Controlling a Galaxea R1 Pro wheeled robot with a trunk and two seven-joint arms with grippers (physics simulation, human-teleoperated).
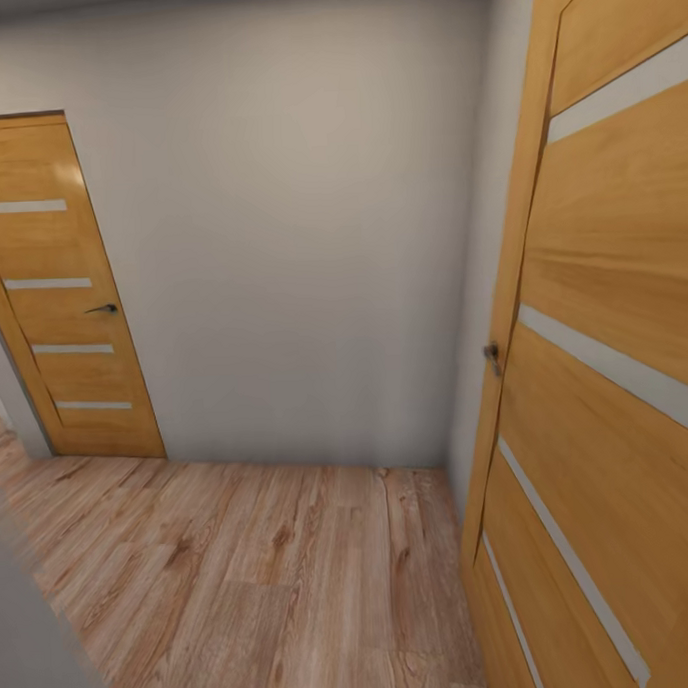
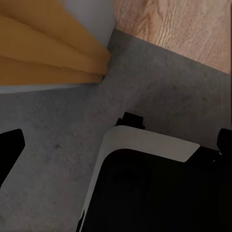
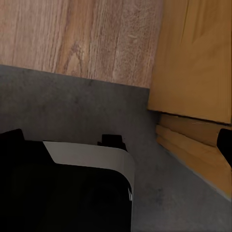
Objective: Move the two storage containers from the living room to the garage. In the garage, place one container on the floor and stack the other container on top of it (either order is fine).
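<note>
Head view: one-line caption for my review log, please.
Hallway with wood plank floor, grey wall, a closed slatted door far left and an open door close on the right.

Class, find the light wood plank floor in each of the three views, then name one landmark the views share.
Head view: the plank floor fills the lower part, up to the grey wall.
Left wrist view: it lies beyond the grey concrete floor.
Right wrist view: a band beyond the concrete.
Shared landmark: the orange-brown door woodwork.
</note>
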